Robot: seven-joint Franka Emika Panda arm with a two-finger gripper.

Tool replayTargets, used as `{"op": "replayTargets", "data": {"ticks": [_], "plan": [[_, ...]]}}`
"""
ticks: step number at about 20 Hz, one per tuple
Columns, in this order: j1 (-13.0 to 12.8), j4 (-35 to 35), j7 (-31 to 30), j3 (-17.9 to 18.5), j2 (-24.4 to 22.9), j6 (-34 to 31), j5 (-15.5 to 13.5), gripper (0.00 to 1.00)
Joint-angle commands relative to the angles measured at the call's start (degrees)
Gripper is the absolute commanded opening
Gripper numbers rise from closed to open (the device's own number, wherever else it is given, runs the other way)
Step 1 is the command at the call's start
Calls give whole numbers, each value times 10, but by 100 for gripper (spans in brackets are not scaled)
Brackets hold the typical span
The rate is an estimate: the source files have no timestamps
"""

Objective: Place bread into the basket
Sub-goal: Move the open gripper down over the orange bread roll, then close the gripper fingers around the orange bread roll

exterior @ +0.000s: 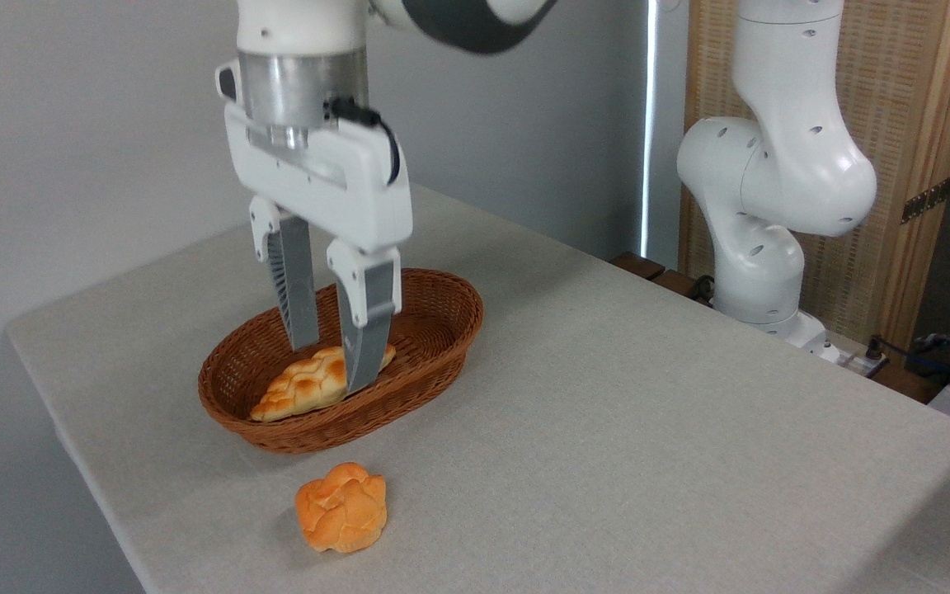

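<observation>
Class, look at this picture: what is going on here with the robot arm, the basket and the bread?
A white robot arm hangs its gripper in the area of the wicker basket, fingers open and pointing down. A long braided loaf lies inside the basket, but how the fingers stand to it in height and depth cannot be told; contact cannot be told either. The small round orange bun sits on the table in front of the basket, outside it and untouched, so it is not yet in.
</observation>
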Motion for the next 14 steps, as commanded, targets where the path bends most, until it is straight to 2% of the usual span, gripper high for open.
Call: {"op": "replayTargets", "data": {"ticks": [1,4,8,14], "plan": [[0,-45,11,5,7,77,0,100],[8,-58,12,5,25,103,0,100],[8,-58,12,4,60,116,30,100],[7,-59,5,-2,75,118,21,100]]}}
